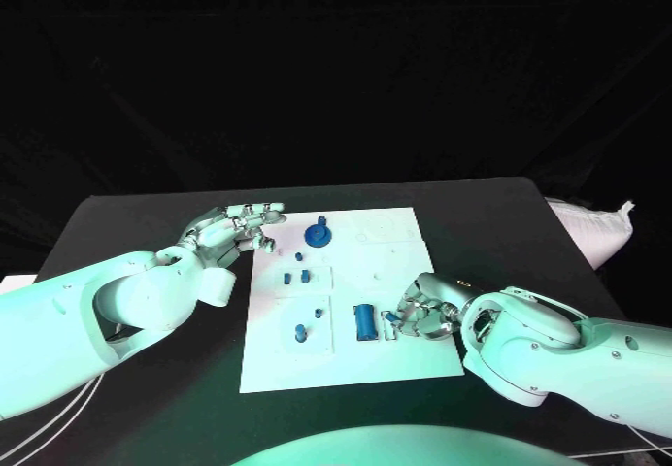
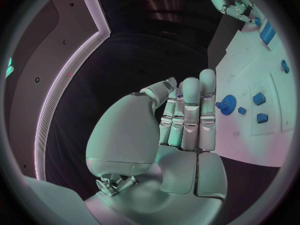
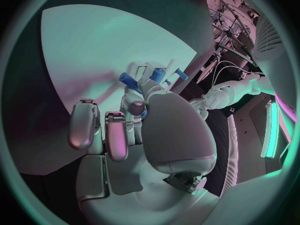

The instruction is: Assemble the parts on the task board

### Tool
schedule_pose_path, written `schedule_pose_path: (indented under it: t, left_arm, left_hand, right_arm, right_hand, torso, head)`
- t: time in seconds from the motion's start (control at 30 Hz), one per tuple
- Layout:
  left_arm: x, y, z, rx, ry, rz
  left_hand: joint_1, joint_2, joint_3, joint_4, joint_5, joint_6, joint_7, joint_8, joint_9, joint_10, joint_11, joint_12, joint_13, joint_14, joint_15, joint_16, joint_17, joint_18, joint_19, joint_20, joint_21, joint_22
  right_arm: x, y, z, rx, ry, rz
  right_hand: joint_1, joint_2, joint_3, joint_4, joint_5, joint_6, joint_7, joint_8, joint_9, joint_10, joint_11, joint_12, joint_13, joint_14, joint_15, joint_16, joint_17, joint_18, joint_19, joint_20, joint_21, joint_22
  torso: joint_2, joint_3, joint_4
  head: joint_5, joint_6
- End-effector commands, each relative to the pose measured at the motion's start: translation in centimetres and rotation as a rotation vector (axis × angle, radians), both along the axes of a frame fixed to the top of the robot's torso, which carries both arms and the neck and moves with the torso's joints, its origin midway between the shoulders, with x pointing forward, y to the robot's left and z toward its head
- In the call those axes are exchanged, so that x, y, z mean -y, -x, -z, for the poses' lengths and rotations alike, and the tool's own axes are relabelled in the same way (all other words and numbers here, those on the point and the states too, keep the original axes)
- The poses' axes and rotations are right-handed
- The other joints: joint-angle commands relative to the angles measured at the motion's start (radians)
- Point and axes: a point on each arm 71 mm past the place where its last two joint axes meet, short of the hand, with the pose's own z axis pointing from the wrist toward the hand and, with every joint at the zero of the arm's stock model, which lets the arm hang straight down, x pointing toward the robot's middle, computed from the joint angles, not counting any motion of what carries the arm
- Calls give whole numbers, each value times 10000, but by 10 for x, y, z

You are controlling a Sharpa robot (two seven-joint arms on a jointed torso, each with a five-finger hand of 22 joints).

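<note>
Your right hand [image 1: 420, 316] pinches a small blue plastic piece [image 1: 390, 316] beside the blue cylinder [image 1: 365, 321]; your left hand [image 1: 235, 229] hovers, fingers pressed together, empty, beside the white flat task board [image 1: 399, 361].

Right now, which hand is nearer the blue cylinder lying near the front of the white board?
The right hand. It sits just beside the blue cylinder, fingers right at it. The left hand is at the white board's far left corner, well away.

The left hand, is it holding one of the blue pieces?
No, the left hand holds nothing; its fingers stretch forward, apart from the round blue part on the task board.
</note>
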Motion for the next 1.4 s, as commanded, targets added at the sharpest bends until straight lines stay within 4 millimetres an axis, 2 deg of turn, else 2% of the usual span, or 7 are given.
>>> schedule_pose_path:
  t: [0.03,0.2,0.43,0.7,1.1,1.27,1.4]
  left_arm:
    - [3,1,-1,79,125,206]
    - [3,1,-1,74,125,213]
    - [3,2,-1,58,131,243]
    - [3,2,-1,46,131,259]
    - [3,2,-1,28,128,277]
    - [3,2,-1,21,126,282]
    - [3,1,-1,17,127,289]
  left_hand:
    - [26,111,-54,2,14,-30,18,51,-13,-60,22,66,-9,-76,-27,-68,-11,200,-41,5,-58,-10]
    - [26,111,-54,2,14,-30,18,51,-13,-60,22,66,-9,-76,-27,-68,-11,200,-41,5,-58,-10]
    - [26,111,-54,2,14,-30,18,51,-13,-60,22,66,-9,-76,-27,-68,-11,200,-41,5,-58,-10]
    - [26,111,-54,2,14,-30,18,51,-13,-60,22,66,-9,-76,-27,-68,-11,200,-41,5,-58,-10]
    - [14,116,-71,2,12,-27,20,63,-13,-82,26,81,-14,-86,-25,-68,-23,200,-45,6,-71,-15]
    - [13,114,-74,2,12,-29,20,63,-14,-86,27,82,-15,-88,-24,-69,-24,199,-46,7,-72,-16]
    - [13,114,-74,2,12,-29,20,63,-14,-86,27,82,-15,-88,-24,-69,-24,199,-46,7,-72,-16]
  right_arm:
    - [-1,0,4,-509,35,33]
    - [-4,-1,7,-688,166,-14]
    - [-5,-2,10,-879,481,-88]
    - [-6,-2,12,-949,635,-141]
    - [-9,-3,11,-856,556,-155]
    - [-10,-3,10,-768,465,-199]
    - [-11,-3,9,-620,395,-247]
  right_hand:
    - [-253,7,-52,172,235,119,-33,18,43,47,21,-3,-17,846,-73,69,1493,-139,78,-28,45,13]
    - [-700,6,-280,431,646,210,-59,51,113,89,4,-100,-73,848,-87,75,1505,-140,85,-39,46,21]
    - [-1204,158,-626,523,844,321,-108,87,201,162,-34,-197,-144,849,-120,77,1511,-140,90,-63,42,29]
    - [-1300,234,-753,503,910,434,-161,140,256,249,-69,108,67,846,-144,69,1499,-138,90,-81,37,28]
    - [-1380,281,-851,520,886,507,-188,176,293,296,-93,265,184,850,-166,79,1517,-141,98,-98,44,42]
    - [-1892,413,-1191,552,706,571,-202,190,336,360,-103,411,310,859,-175,102,1561,-145,106,-117,49,58]
    - [-2450,538,-1564,556,275,639,-237,200,371,431,-127,592,462,875,-192,144,1636,-150,121,-128,63,85]
  torso:
    - [0,0,0]
    - [5,1,2]
    - [3,4,-2]
    - [2,12,-15]
    - [1,8,-9]
    - [-9,10,-11]
    - [-4,11,-13]
  head:
    - [15,-5]
    - [27,-11]
    - [42,-28]
    - [42,-34]
    - [40,-37]
    - [41,-39]
    - [42,-28]
